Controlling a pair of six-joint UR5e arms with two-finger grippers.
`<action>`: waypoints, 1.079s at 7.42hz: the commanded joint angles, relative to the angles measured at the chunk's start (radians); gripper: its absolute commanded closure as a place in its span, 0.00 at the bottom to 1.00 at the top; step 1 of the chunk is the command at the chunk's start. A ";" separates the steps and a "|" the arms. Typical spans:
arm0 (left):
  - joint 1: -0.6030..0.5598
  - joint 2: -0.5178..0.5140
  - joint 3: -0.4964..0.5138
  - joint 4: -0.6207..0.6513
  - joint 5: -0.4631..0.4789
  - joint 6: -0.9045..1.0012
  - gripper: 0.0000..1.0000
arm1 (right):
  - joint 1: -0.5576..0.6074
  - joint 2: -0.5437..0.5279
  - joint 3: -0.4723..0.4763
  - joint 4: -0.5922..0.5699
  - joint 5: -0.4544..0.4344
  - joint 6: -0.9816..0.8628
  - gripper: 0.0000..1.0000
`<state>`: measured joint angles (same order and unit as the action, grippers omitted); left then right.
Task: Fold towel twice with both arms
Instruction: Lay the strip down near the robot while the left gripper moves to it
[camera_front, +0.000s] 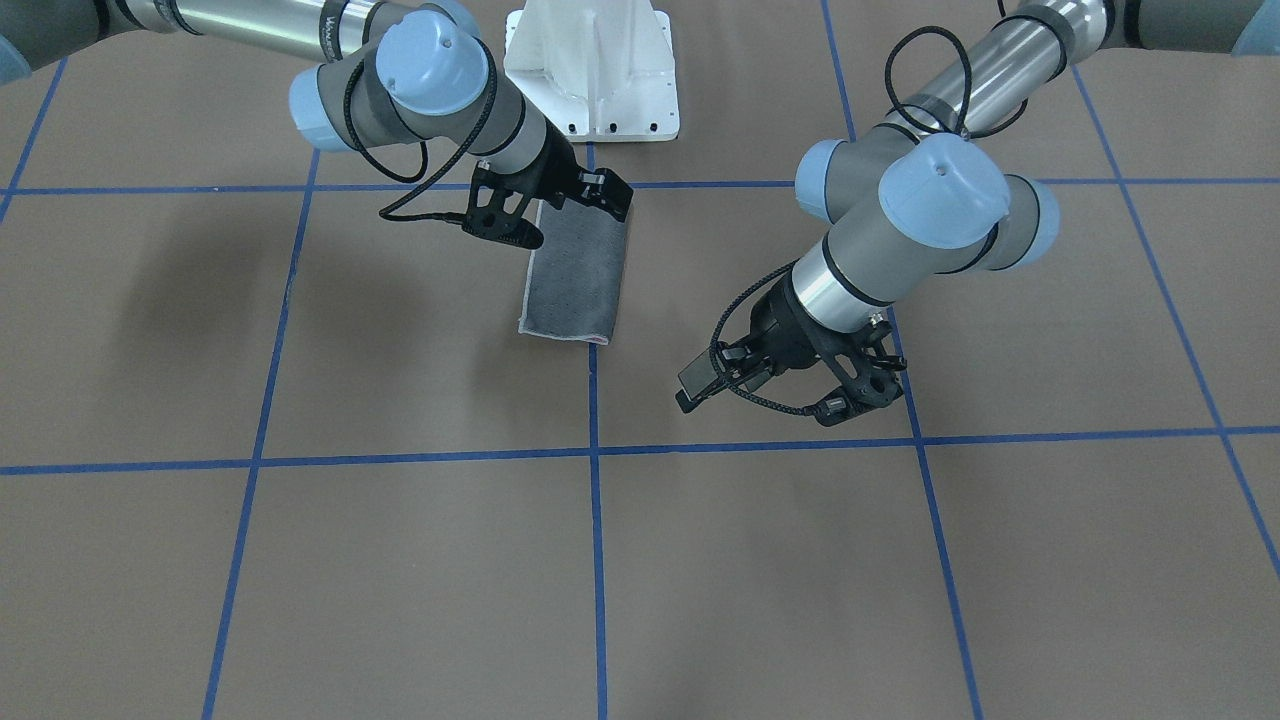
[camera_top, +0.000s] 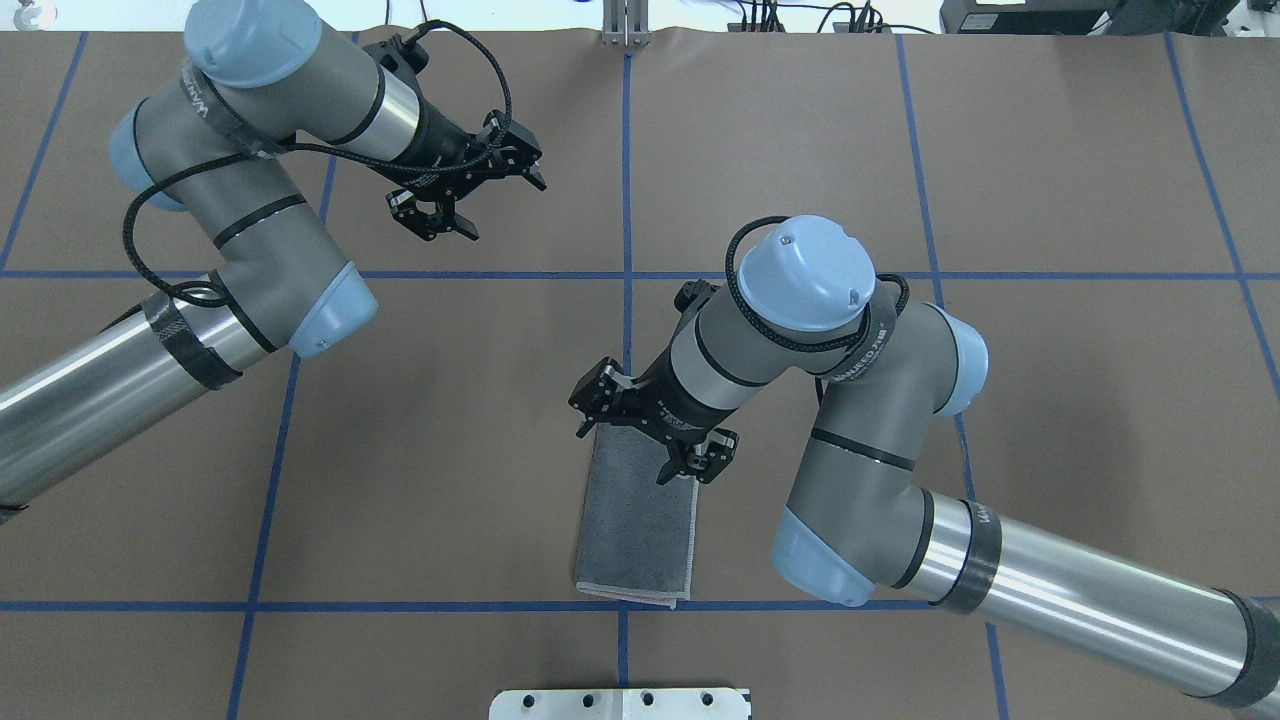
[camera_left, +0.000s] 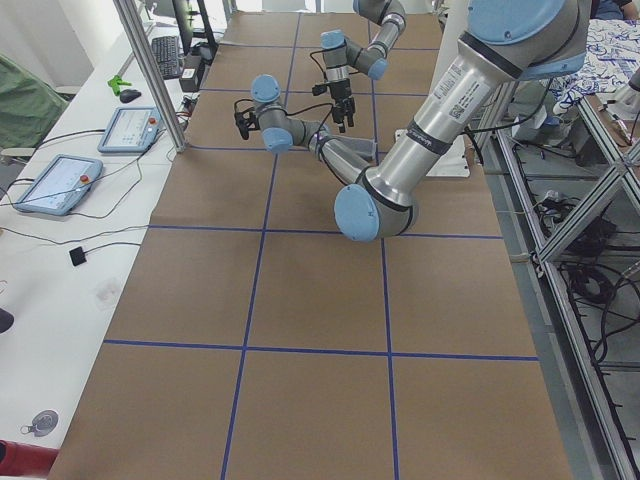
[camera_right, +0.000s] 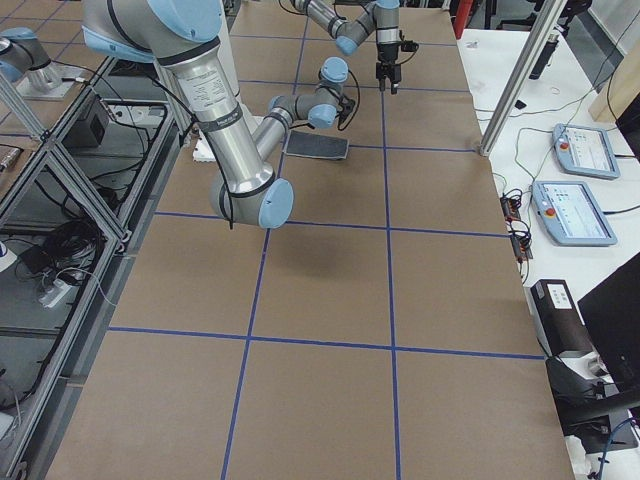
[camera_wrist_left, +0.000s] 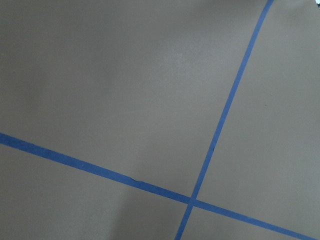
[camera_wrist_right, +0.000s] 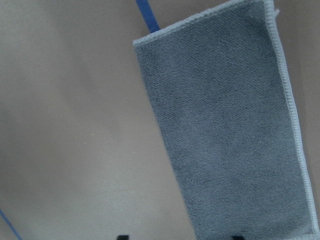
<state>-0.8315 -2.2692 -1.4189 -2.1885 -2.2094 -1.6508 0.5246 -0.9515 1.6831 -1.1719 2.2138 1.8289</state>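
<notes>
The towel (camera_wrist_right: 225, 125) lay closest, filling part of my right wrist view. It was folded to a narrow strip, dark grey face up, with its light stitched border running along one long side. From overhead I saw a thin pink sliver at a short end. It lay flat on the tabletop (camera_front: 400, 580), nearer the robot-side edge than the operators' edge and about midway between the two ends, across a blue tape line (camera_top: 626, 150). The right pincer (camera_front: 565, 215) hung over the towel with its fingers spread, grasping nothing. The left pincer (camera_front: 692, 388) was also released and empty. It hung about midway between the tabletop's two ends, somewhat nearer the operators' edge, well apart from the towel. My left wrist view gave only bare brown surface and crossing tape lines.
</notes>
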 joint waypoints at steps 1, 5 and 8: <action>0.041 0.051 -0.102 0.004 0.001 -0.016 0.00 | 0.153 -0.039 0.004 -0.009 0.035 -0.013 0.00; 0.276 0.108 -0.195 0.010 0.141 -0.229 0.00 | 0.452 -0.197 0.003 -0.011 0.213 -0.389 0.00; 0.471 0.112 -0.236 0.108 0.310 -0.250 0.00 | 0.534 -0.265 -0.017 -0.008 0.205 -0.617 0.00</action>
<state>-0.4339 -2.1593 -1.6328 -2.1245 -1.9645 -1.8951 1.0336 -1.1961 1.6751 -1.1810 2.4235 1.2755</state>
